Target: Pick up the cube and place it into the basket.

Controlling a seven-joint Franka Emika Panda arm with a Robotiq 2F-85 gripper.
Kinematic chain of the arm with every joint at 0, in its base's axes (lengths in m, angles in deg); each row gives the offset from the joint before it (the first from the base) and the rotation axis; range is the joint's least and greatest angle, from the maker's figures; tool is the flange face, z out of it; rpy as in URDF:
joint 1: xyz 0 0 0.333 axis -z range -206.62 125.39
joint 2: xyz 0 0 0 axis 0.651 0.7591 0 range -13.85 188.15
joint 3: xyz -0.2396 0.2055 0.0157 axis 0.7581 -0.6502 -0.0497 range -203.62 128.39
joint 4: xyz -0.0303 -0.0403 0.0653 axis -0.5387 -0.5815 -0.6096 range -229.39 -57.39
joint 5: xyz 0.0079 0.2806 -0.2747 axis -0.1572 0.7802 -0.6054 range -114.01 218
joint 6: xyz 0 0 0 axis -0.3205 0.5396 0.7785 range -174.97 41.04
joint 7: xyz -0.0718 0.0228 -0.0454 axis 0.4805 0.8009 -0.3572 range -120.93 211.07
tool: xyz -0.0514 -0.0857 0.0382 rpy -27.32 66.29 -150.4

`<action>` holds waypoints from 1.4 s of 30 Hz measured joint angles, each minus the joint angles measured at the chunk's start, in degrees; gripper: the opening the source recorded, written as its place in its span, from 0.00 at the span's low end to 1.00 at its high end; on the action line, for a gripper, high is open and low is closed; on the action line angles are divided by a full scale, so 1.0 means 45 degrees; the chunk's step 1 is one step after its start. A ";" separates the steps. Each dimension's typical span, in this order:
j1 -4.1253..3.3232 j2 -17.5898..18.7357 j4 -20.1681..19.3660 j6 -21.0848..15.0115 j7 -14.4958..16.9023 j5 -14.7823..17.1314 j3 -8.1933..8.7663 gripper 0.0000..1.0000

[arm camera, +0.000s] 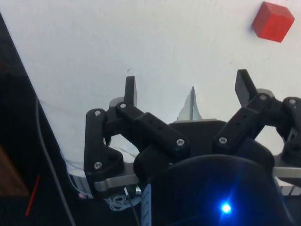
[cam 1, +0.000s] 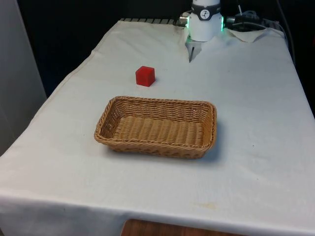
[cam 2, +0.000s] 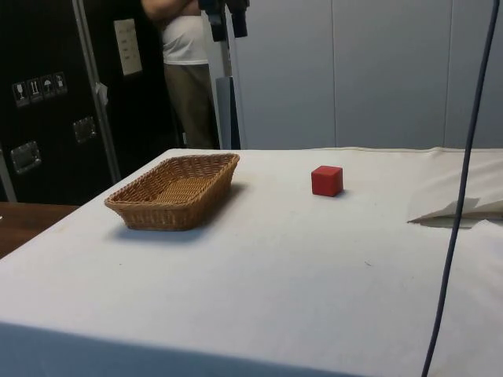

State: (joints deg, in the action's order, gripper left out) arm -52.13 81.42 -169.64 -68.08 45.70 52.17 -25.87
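A red cube (cam 1: 145, 75) sits on the white cloth, a little beyond the far left corner of the wicker basket (cam 1: 156, 101). In the side view the cube (cam 2: 326, 180) stands to the right of the basket (cam 2: 196, 159), with a clear gap between them. The basket holds nothing. In the wrist view my gripper (arm camera: 187, 87) is open, its two black fingers (arm camera: 130, 89) spread wide with nothing between them. It hangs high over the cloth near the robot's end of the table. The cube (arm camera: 273, 21) lies far off from the fingers, small at the picture's corner.
A raised fold in the cloth (cam 1: 190, 51) lies near the robot's base and shows between the fingers as a fold (arm camera: 192, 101). A person (cam 2: 185, 71) stands behind the table beside a white stand (cam 2: 228, 94). A cable (cam 2: 464, 157) hangs at the side view's right.
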 measured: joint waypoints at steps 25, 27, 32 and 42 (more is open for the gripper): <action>0.0127 -0.2483 -0.2610 -0.0929 0.0013 -0.0242 0.0051 1.00; 0.0140 -0.2559 -0.2687 -0.0929 0.0013 -0.0267 0.0064 1.00; 0.0178 -0.2788 -0.2903 -0.0942 0.0013 -0.0357 0.0153 1.00; 0.0255 -0.3043 -0.3285 -0.0968 0.0191 -0.0560 0.0611 1.00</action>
State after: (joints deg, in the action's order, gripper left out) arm -50.99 67.73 -184.43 -72.44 46.56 49.65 -23.12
